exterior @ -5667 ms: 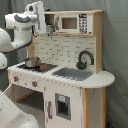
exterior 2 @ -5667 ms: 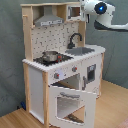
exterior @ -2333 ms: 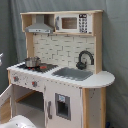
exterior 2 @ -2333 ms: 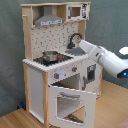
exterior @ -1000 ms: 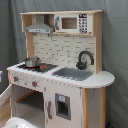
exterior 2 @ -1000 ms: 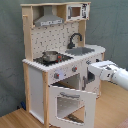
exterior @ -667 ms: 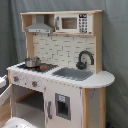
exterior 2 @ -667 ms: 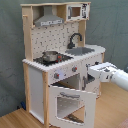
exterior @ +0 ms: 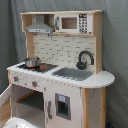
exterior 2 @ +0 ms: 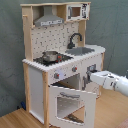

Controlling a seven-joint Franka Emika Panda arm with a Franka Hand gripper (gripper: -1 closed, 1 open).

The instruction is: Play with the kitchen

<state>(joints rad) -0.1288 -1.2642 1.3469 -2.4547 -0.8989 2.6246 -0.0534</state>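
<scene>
Our claw (exterior 2: 90,77), grip unreadable, has dropped beside the toy kitchen (exterior 2: 60,60); above-left, a pot (exterior 2: 50,55) of unseen contents.

White Franka Panda arm, glossy and rounded

In the second exterior view the arm (exterior 2: 114,82) shows as 1 smooth white tube with rounded segments, a darker grey seam between links, and a blocky white end effector (exterior 2: 93,78) with dark patches on its face. In the first exterior view only 1 curved white shell edged in grey (exterior: 19,123) shows at the bottom.
</scene>
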